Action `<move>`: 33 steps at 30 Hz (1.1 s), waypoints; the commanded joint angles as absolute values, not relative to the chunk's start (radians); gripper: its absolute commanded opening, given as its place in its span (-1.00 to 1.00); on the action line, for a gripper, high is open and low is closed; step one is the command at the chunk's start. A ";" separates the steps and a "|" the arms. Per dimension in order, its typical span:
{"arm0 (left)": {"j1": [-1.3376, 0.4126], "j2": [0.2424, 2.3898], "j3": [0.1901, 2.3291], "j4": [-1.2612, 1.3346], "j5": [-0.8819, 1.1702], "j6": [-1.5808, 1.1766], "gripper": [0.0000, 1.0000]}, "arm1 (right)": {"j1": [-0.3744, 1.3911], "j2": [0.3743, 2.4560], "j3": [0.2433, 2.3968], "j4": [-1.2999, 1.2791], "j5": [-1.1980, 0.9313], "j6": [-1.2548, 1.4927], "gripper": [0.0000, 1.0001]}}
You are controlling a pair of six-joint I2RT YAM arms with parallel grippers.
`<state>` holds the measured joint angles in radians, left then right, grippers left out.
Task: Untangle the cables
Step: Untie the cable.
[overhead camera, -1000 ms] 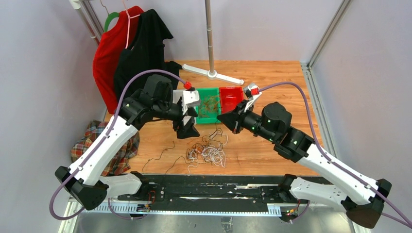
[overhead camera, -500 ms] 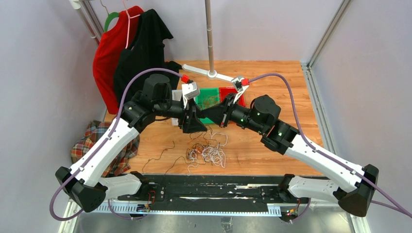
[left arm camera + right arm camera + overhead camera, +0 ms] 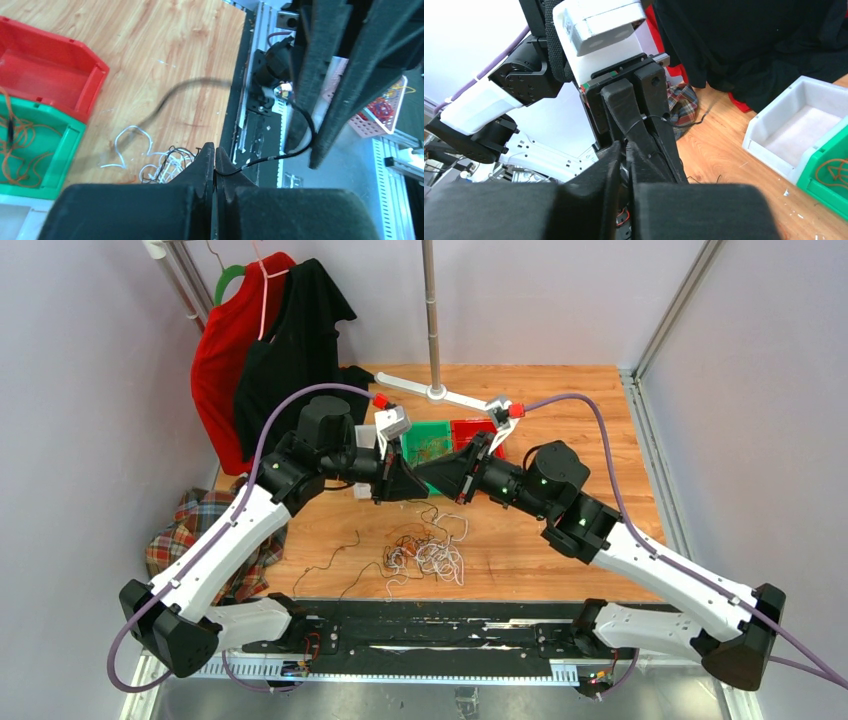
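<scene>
The left gripper (image 3: 215, 156) was clenched on a thin black cable (image 3: 272, 158). The right gripper (image 3: 625, 148), met tip to tip with it above the worktop (image 3: 560, 540), appeared to be closed on the same strand, probably so that it could be drawn free. The tangle (image 3: 430, 555) of white, brown-orange and black cables was seen on the worktop just nearer, and brown-orange strands (image 3: 22, 145) in the green bin (image 3: 70, 145) farther off.

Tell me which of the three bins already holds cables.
The green bin, the middle one: brown-orange cables lie coiled in it. The red bin and the white bin look bare where visible.
</scene>
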<state>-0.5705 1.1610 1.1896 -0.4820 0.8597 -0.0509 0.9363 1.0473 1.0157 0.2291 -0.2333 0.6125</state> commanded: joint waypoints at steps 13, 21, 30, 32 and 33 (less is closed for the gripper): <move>-0.526 1.167 1.559 -0.817 0.828 0.200 -0.99 | 0.951 0.881 0.782 0.160 -0.128 0.322 0.39; -0.526 1.172 1.812 -0.868 0.653 0.294 -0.99 | 1.018 1.031 0.816 0.208 -0.102 0.204 0.45; -0.526 1.186 2.043 -0.887 0.424 0.433 -0.99 | 1.074 1.124 0.783 0.234 -0.045 0.170 0.47; -0.526 1.191 2.080 -0.891 0.416 0.437 -0.99 | 1.080 1.148 0.771 0.260 -0.043 0.181 0.47; -0.526 1.193 2.094 -0.892 0.412 0.435 -0.99 | 1.085 1.168 0.768 0.272 -0.037 0.183 0.47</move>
